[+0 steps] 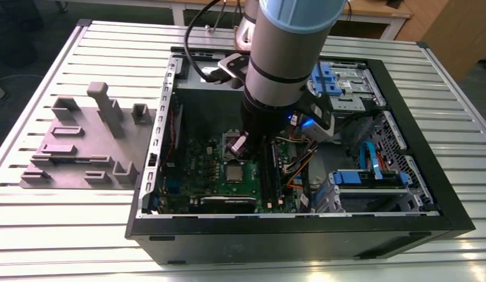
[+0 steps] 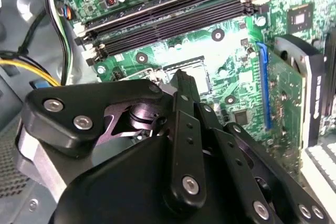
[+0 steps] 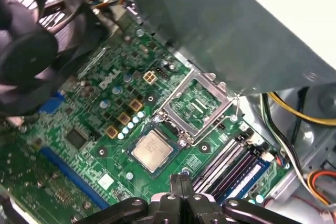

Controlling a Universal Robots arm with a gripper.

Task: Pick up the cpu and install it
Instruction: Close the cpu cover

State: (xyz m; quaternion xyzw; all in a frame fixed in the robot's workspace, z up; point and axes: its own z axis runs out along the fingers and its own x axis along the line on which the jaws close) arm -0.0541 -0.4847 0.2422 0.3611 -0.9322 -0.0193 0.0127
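- One arm (image 1: 286, 53) is being seen reaching down into the open computer case (image 1: 305, 229), which is lying on its side on the slatted bench (image 1: 70, 247).
- The gripper (image 1: 240, 147) is being held low inside the case, just above the green motherboard (image 1: 191, 170).
- Gripper state: in both wrist views the fingers (image 3: 176, 184) are being shown pressed together, with nothing clamped between them.
- The cpu (image 3: 152, 150) is being recorded as lying flat in its socket on the motherboard, silvery top up, near the gripper tips but apart from them.
- In the exterior view the cpu is being seen just past the gripper, toward the near wall of the case.
- The metal load plate (image 3: 197, 103) is being noted as swung open and tilted up, just beside the cpu.
- Black memory slots (image 3: 231, 166) are being seen running near the socket, on the side away from the fan (image 3: 31, 45).
- Yellow and black cables (image 3: 291, 106) are being seen along the case wall beyond the memory slots.
- A purple-grey tray (image 1: 78, 138) with raised blocks is being noted on the bench at the exterior view's left, just beside the case and well apart from the gripper.
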